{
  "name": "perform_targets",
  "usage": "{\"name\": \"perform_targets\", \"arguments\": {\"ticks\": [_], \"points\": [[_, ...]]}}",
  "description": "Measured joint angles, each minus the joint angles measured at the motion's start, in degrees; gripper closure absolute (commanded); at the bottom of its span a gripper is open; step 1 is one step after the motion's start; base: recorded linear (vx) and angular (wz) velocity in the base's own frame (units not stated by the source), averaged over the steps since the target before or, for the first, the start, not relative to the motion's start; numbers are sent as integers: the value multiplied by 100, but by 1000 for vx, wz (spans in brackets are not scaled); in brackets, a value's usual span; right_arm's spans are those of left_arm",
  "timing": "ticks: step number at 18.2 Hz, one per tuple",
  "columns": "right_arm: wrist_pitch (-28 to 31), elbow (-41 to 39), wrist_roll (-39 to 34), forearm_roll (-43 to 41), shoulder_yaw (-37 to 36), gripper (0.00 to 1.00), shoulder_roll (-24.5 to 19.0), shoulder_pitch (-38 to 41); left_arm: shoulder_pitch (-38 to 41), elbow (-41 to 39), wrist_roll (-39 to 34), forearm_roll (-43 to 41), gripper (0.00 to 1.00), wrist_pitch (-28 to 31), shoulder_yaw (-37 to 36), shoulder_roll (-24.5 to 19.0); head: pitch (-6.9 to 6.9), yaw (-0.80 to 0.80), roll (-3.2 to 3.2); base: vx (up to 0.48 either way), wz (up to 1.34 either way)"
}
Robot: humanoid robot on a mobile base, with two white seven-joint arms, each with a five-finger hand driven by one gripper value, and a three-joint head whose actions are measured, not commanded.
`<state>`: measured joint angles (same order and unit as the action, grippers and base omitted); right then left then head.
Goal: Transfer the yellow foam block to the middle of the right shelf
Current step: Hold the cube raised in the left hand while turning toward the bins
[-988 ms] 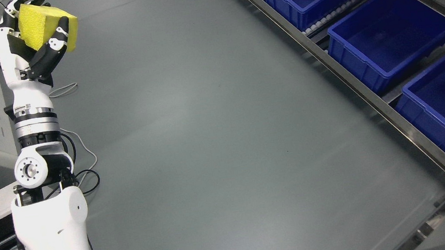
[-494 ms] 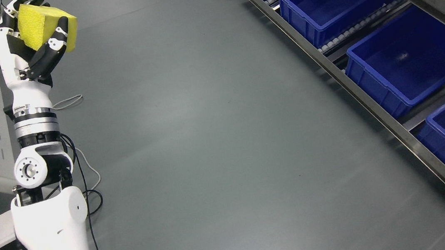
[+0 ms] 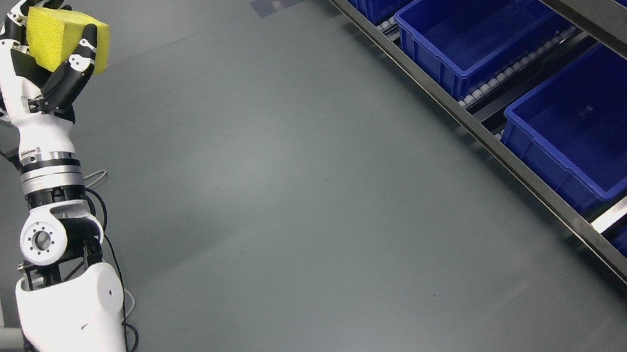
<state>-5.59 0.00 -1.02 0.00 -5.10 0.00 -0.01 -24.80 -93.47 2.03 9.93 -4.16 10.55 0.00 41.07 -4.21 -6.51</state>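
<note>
The left hand (image 3: 42,50) stays clamped on the block (image 3: 67,36) at ten o'clock, while the view has apparently swung, the bins (image 3: 486,32) sliding toward four o'clock.

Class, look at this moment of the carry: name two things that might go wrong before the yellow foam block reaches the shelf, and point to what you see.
1. The left hand grips the yellow foam block with only part of it enclosed; soft foam might slip out.
2. The shelf rail overhangs the blue bins, so the raised arm might strike it when reaching in.
</note>
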Motion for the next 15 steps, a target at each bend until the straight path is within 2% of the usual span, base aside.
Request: {"name": "perform_targets", "arguments": {"ticks": [15], "points": [[0,0,0,0,0,0,0,0,9,9,2,0,60,16,-11,0,0,0,0,377,-234]]}}
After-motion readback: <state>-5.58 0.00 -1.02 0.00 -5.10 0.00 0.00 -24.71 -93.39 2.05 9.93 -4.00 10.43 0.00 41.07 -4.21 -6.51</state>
